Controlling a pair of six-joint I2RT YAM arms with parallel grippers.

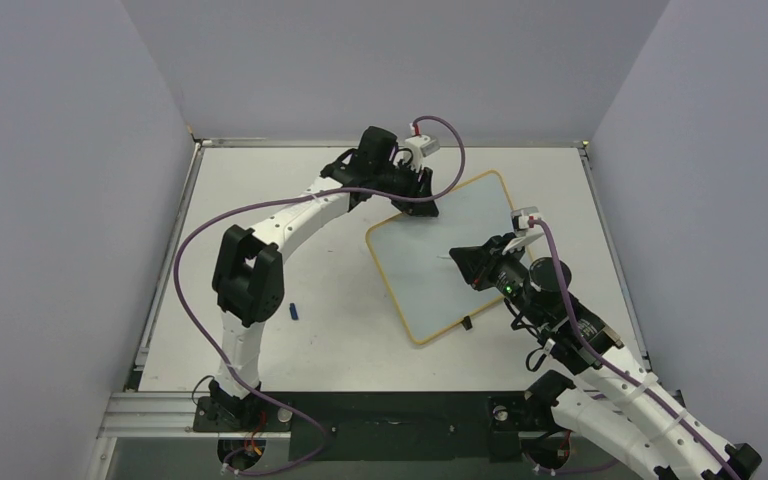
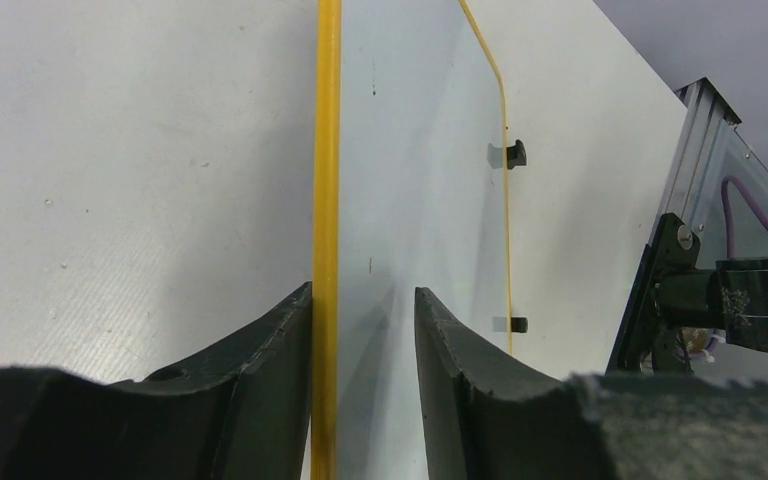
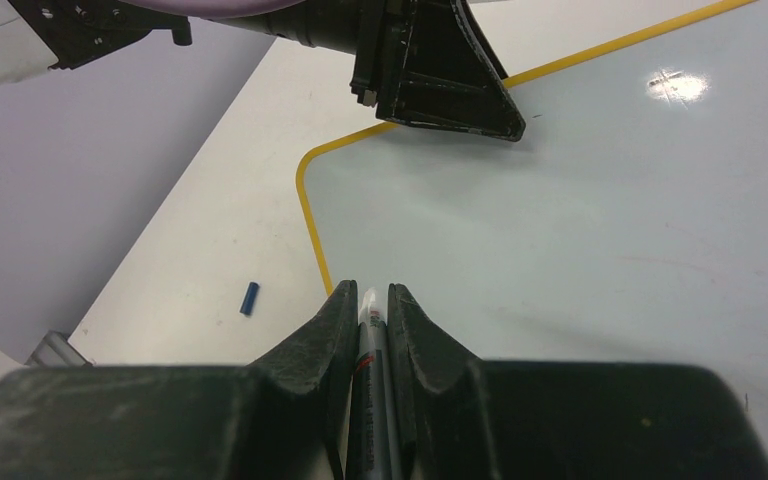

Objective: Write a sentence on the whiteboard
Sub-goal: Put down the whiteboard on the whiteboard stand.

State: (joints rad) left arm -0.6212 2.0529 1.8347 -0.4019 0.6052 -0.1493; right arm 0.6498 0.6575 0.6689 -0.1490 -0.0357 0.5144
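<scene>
Closest in the overhead view, two arm bases sit at the near edge of the table (image 1: 340,345). The left arm (image 1: 250,275) rises to a bent elbow and reaches forward to the far-left edge of the whiteboard (image 1: 430,285), where the left gripper (image 1: 422,205) points more sideways than down. The right arm (image 1: 600,350) stretches low from the right corner and carries the right gripper (image 1: 463,262) over the board's middle. One whiteboard lies turned diagonally on the white table, one small blue cap (image 1: 294,312) lies apart to its left, and plain grey-lilac walls (image 1: 60,150) close in three sides. A faint mark (image 1: 447,257) by the right fingertips is the tip of the held marker. From the left wrist, the two dark fingers (image 2: 260,350) stand apart astride the board's yellow frame (image 2: 327,150). One finger touches the frame and the other is clear over the glossy face. Two black feet (image 2: 508,154) show along the opposite edge. From the right wrist, the fingers are pressed together on one grey marker (image 3: 370,345), its pale tip pointing at the board near a rounded corner.
</scene>
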